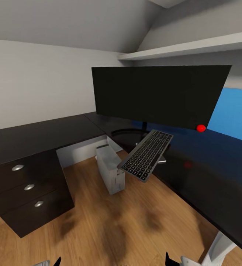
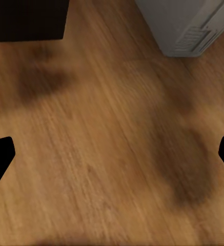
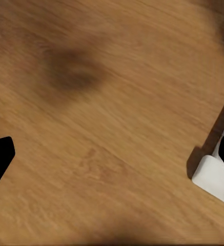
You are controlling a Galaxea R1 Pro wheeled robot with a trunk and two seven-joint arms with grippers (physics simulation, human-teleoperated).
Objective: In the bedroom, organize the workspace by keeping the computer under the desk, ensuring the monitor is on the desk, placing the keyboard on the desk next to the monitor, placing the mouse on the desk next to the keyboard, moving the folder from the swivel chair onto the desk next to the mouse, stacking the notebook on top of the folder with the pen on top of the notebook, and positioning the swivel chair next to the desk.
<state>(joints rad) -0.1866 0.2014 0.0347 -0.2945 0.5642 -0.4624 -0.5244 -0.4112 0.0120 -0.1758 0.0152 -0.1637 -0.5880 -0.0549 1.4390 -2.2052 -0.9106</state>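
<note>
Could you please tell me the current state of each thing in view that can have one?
Wide black flat monitor: upright on the desk, screen dark.
Flat black keyboard: tilted, overhanging the edge of the long black desk.
Light grey computer tower: standing on the wooden floor under the desk.
Black drawers: all shut.
Left gripper: open, empty.
Right gripper: open, empty.

The robot's fingertips (image 2: 0,156) are flat black and pointed; in the head view small grey-white parts (image 1: 189,261) sit beside black tips
</note>
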